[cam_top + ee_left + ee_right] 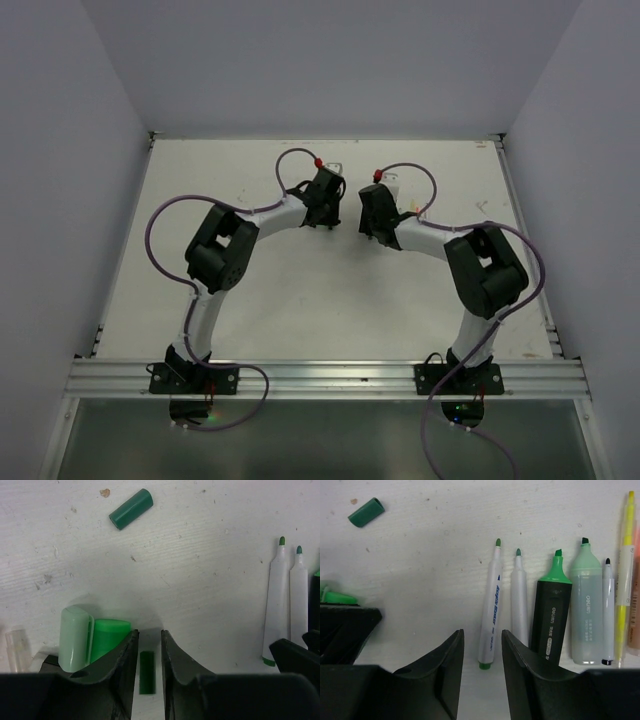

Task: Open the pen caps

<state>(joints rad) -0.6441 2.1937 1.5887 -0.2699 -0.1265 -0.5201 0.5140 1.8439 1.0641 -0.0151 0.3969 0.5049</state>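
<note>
Both arms reach over a white table (300, 310). The left gripper (148, 636) has its jaws slightly apart, and a short dark green cap (146, 679) lies loose between them. A pale green cap (75, 637) and a bright green cap (107, 637) sit just left. The right gripper (482, 635), jaws apart, hovers over the base of a white marker (490, 610), which lies leftmost in a row of uncapped pens (551, 615).

The top camera looks down from high up, far above the table (300, 300). Both wrist cameras look down close, near the dark green cap (131, 509). Both show another dark green cap and two white pens (276, 605) to its right.
</note>
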